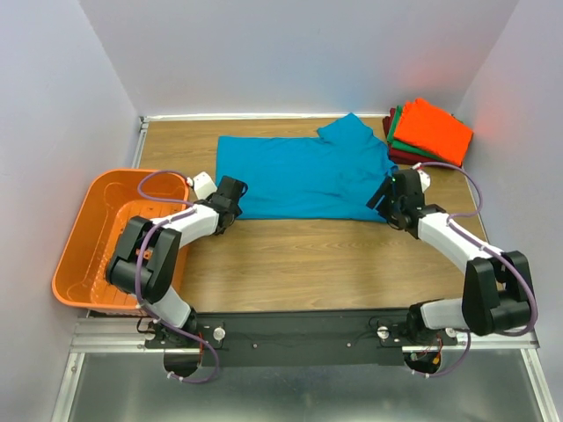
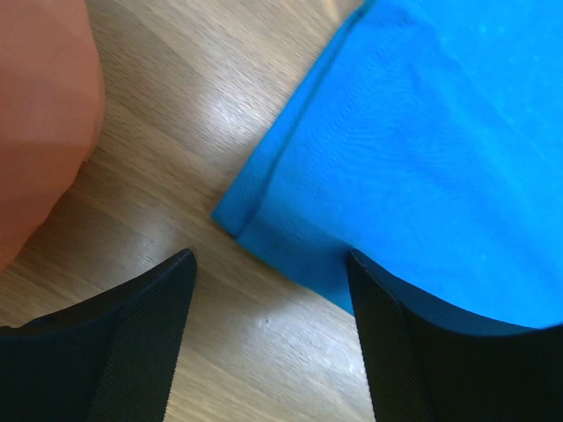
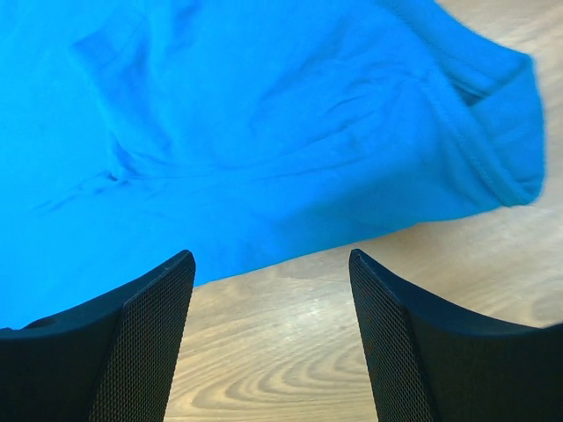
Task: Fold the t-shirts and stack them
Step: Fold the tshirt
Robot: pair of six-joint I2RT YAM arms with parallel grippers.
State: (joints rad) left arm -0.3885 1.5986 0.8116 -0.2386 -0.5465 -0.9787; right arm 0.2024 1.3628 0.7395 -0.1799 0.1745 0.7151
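Note:
A teal-blue t-shirt lies spread on the wooden table, its side edge toward the arms. My left gripper is open and empty at the shirt's near left corner; its right finger overlaps the side edge, its left finger is over bare wood. My right gripper is open and empty at the near right edge, just short of the cloth; a sleeve lies to its right. Folded orange, green and dark red t-shirts are stacked at the back right corner.
An orange plastic basket stands at the table's left edge, close to my left arm; its wall shows in the left wrist view. Bare wood runs between the shirt and the arm bases. White walls enclose the table.

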